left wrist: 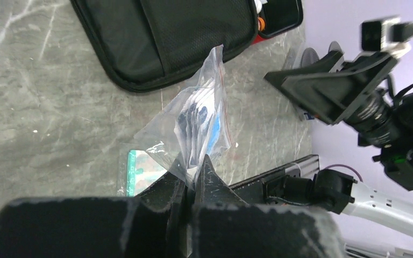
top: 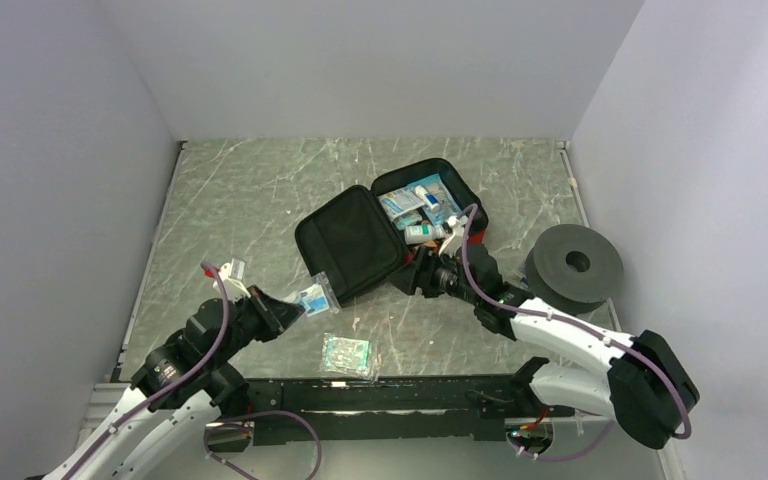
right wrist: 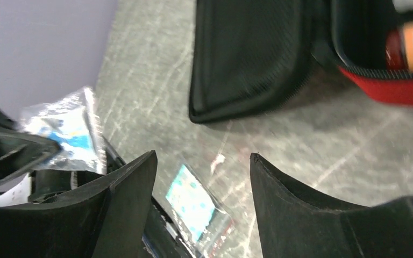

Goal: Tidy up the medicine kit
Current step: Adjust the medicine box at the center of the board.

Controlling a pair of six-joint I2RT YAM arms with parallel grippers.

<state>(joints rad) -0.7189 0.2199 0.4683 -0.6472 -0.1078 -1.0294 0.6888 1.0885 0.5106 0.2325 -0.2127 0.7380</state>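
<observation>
Red medicine kit [top: 360,245] lies open in the middle of the bench [top: 240,200], black-lined lid flat on the L, R half full of meds [top: 415,210]. I see the L gripper [left wrist: 193,172] clamped on a clear zip bag [left wrist: 201,118] w/ blue contents, near the lid's front corner. R gripper [right wrist: 201,158] jaws apart, empty, by the kit's near edge. One green packet [top: 347,354] lies in front.

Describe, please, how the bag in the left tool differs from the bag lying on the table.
The held bag is pinched, crumpled, in the shut left tool; the lying bag rests flat on the table, untouched. The held bag shows blue contents; the lying bag, green. Both are clear plastic, outside the medicine kit.
</observation>
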